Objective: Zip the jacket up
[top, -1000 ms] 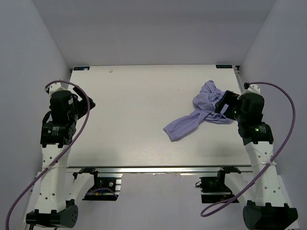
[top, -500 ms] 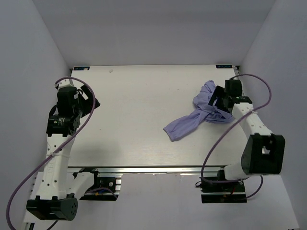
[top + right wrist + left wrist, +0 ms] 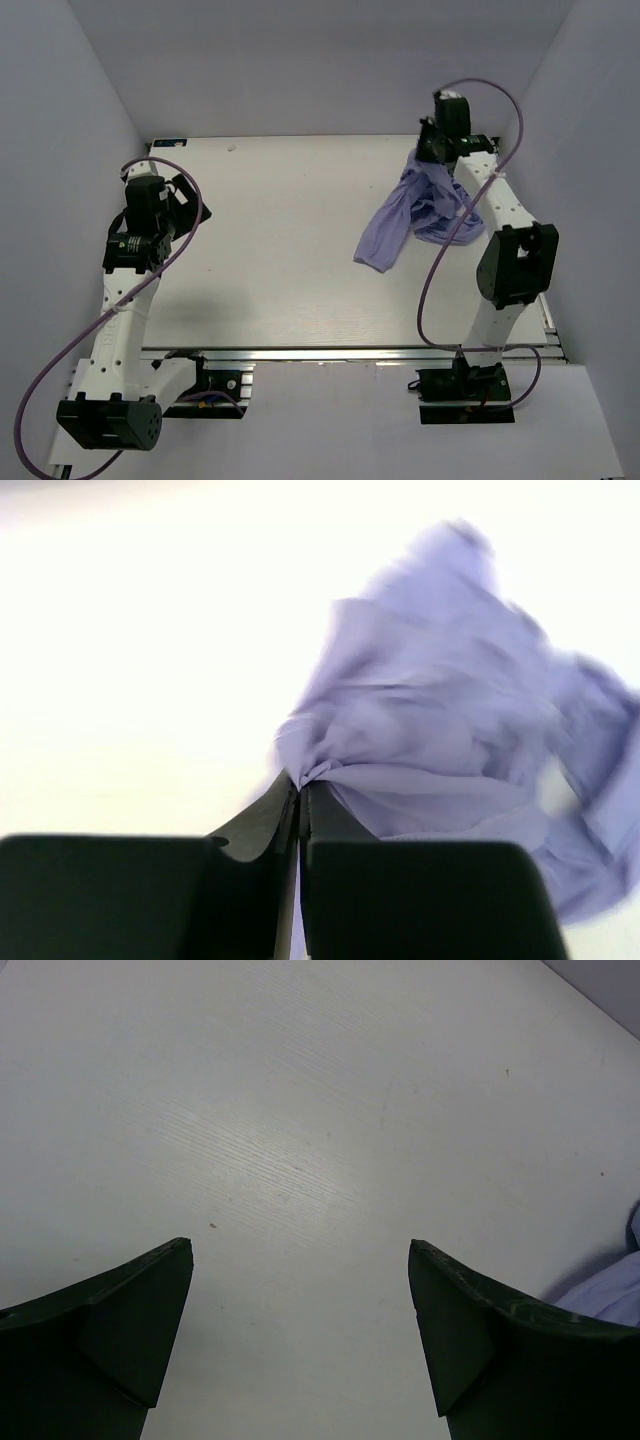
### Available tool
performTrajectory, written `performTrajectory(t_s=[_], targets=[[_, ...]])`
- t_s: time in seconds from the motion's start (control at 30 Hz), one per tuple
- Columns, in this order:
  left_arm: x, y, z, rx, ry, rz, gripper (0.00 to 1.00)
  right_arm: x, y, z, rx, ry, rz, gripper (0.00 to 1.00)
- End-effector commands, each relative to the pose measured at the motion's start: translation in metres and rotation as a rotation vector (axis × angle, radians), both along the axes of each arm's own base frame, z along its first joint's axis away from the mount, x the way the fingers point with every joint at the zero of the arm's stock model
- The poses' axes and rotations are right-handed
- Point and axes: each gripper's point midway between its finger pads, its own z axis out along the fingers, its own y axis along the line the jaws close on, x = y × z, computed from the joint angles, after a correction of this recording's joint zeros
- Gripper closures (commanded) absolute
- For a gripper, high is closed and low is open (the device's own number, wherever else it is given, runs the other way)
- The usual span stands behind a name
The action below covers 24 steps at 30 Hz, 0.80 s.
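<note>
The lavender jacket hangs crumpled over the table's back right, one end trailing down toward the middle. My right gripper is shut on a pinched fold of the jacket and holds it up off the table; the fabric bunches at the fingertips of the right gripper. My left gripper hovers over the left side of the table, far from the garment. In the left wrist view the left gripper stands wide open with nothing between its fingers, and a corner of the jacket shows at the right edge.
The white table lies between grey side walls and a back wall. Purple cables loop from both arms. The right arm reaches to the table's far edge, close to the right wall.
The right gripper has closed on the jacket and moved toward the back edge, lifting the fabric so it now hangs. The left arm has shifted slightly and stays open.
</note>
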Motion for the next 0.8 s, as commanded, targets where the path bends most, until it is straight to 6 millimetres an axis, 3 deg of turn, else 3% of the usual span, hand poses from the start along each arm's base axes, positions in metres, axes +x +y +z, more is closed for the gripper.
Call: performTrajectory(t_s=[0.0,0.07,0.1,0.13,0.23,0.3,0.37,0.4,0.43,0.47,0.5,0.53,0.57,0.6,0.7,0.73,0.77], targets=[[0.003,-0.005,0.002,-0.014,-0.025,-0.028,0.02,-0.022,0.085,0.135,-0.001,-0.272,0.274,1.0],[0.003,-0.003,0.002,-0.01,-0.019,-0.016,0.02,-0.047,0.125,0.169,0.057,-0.345,0.437,1.0],[0.004,-0.002,0.0,-0.006,-0.009,-0.01,0.02,-0.066,0.14,0.197,0.089,-0.417,0.52,1.0],[0.003,0.0,-0.002,-0.003,0.0,0.0,0.02,-0.088,0.166,0.213,0.138,-0.458,0.65,1.0],[0.002,0.002,-0.013,-0.003,0.032,0.013,0.02,-0.142,0.201,0.266,0.236,-0.574,0.887,1.0],[0.002,0.0,-0.017,-0.005,0.051,0.006,0.02,-0.179,0.21,0.285,0.292,-0.615,1.017,1.0],[-0.001,0.0,-0.016,-0.005,0.065,0.006,0.02,-0.193,0.209,0.262,0.316,-0.551,1.046,1.0],[-0.002,0.001,-0.015,-0.003,0.066,0.009,0.02,-0.21,0.198,0.262,0.314,-0.549,1.024,1.0],[-0.004,0.003,-0.013,0.001,0.064,0.021,0.02,-0.218,0.19,0.247,0.312,-0.516,0.994,1.0],[-0.005,0.004,-0.01,0.003,0.061,0.027,0.02,-0.22,0.182,0.182,0.308,-0.363,0.932,1.0],[-0.005,0.005,-0.009,0.004,0.056,0.029,0.02,-0.24,0.163,0.18,0.318,-0.373,0.849,1.0],[-0.006,0.004,-0.007,0.001,0.048,0.028,0.02,-0.231,0.136,0.152,0.253,-0.335,0.664,1.0],[-0.005,0.003,-0.006,-0.006,0.04,0.023,0.02,-0.235,0.112,0.094,0.206,-0.214,0.526,1.0],[-0.004,0.0,-0.007,-0.015,0.037,0.011,0.02,-0.245,0.063,0.075,0.148,-0.165,0.241,1.0],[0.004,-0.017,-0.013,-0.071,0.045,-0.066,0.02,-0.282,0.009,0.028,0.067,-0.043,0.0,0.85],[0.007,-0.022,-0.015,-0.083,0.051,-0.089,0.02,-0.297,0.001,0.015,0.051,0.018,-0.028,0.63],[0.012,-0.03,-0.015,-0.106,0.048,-0.131,0.02,-0.303,0.0,0.01,0.05,0.039,-0.023,0.51]])
